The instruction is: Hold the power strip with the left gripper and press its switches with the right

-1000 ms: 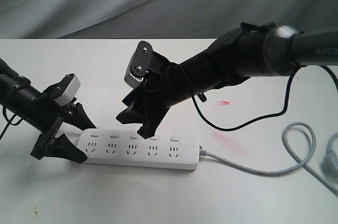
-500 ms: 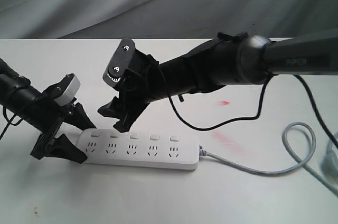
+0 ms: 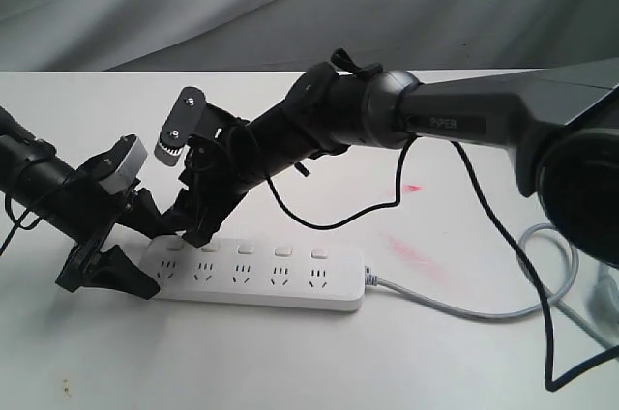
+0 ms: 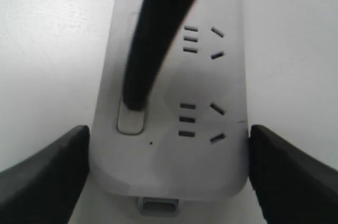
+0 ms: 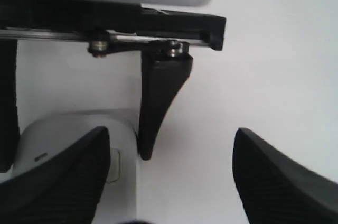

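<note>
left gripper fingers pinch the power strip end; right gripper fingers, spread wide, block the end switch. grey cord trails across the bench. five switches total.

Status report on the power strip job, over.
Left gripper clamped on end of power strip. Right gripper open, one fingertip above end switch. Black cable droops beside strip, not over it.

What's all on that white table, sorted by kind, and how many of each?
2 grippers: left gripper, right gripper
1 power strip
5 switches
5 sockets
1 cord
Total: 14
</note>
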Controlling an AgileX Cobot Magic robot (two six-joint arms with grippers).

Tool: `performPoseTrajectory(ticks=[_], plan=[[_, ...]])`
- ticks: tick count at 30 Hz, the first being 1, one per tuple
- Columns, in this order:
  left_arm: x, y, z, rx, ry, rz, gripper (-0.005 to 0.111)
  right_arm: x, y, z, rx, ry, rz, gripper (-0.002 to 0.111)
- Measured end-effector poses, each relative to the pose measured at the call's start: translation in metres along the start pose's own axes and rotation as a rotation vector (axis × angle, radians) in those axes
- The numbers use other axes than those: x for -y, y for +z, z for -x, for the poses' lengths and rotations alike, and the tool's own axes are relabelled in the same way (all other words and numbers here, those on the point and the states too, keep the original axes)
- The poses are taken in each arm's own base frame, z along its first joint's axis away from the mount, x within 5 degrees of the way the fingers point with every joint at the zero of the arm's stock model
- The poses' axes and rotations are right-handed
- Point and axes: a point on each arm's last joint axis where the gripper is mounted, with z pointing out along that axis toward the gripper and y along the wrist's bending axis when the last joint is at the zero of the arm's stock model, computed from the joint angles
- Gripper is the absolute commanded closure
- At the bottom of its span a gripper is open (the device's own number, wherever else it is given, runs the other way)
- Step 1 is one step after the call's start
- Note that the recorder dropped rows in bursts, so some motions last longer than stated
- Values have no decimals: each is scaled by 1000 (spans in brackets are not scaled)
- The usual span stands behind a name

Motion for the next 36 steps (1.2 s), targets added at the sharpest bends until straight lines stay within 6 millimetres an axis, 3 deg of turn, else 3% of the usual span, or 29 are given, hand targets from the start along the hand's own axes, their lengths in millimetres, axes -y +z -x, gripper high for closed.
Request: performPoseTrajectory(ticks=[5,36], plan=[[0,0,0,0,0,0,66,-10,9,2,-26,-44,21,46],[0,0,0,0,0,0,66,-4,21,-11,-66,-17,-38,46]])
